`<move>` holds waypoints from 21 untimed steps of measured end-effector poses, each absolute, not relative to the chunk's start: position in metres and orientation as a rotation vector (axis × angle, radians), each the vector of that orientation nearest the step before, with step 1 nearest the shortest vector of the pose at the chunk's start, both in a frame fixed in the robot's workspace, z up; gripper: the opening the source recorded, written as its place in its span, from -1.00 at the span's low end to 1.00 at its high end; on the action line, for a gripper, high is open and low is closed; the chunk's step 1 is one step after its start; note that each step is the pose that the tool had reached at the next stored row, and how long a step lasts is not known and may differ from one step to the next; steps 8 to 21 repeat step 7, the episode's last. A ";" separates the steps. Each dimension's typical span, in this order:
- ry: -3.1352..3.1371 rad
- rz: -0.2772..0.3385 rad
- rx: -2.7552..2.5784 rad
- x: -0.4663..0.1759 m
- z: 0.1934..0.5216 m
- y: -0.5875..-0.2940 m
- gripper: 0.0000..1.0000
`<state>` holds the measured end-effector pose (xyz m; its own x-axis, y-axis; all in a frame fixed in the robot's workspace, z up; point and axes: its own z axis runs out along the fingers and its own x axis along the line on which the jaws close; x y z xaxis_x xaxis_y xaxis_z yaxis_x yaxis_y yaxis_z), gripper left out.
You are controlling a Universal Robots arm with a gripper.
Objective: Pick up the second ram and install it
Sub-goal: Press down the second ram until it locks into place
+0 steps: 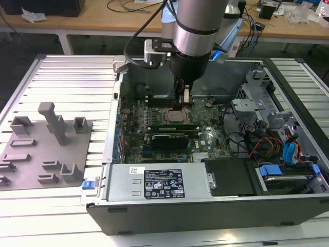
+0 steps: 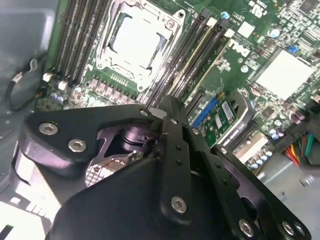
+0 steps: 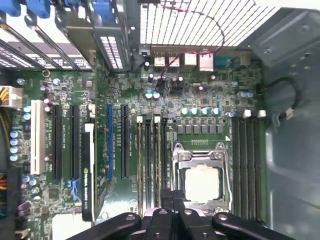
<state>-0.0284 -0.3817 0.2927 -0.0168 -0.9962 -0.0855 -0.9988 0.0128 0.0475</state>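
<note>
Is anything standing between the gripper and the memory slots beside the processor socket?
Nothing visible does: in the first wrist view the gripper hangs directly over the memory slots, beside the processor socket.

Motherboard (image 1: 205, 136): green, dotted with small silver and blue parts.
Processor (image 3: 202, 183): pale silver square in a silver frame.
Memory slots (image 3: 150, 160): black, with white clips at the ends.
Gripper (image 2: 167, 107): black, with silver screw heads.
Arm (image 1: 198, 23): silver-grey, with a blue-lit patch.
Power supply (image 1: 159, 182): grey, with a black label and a white one.
Tray (image 1: 43, 149): grey.
Cables (image 1: 288, 149): red, orange and blue.
</note>
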 end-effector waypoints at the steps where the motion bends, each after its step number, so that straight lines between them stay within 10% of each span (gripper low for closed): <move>1: 2.215 0.147 -2.183 -0.028 0.293 -0.382 -0.79; 21: 2.214 0.149 -2.182 -0.028 0.293 -0.382 -0.79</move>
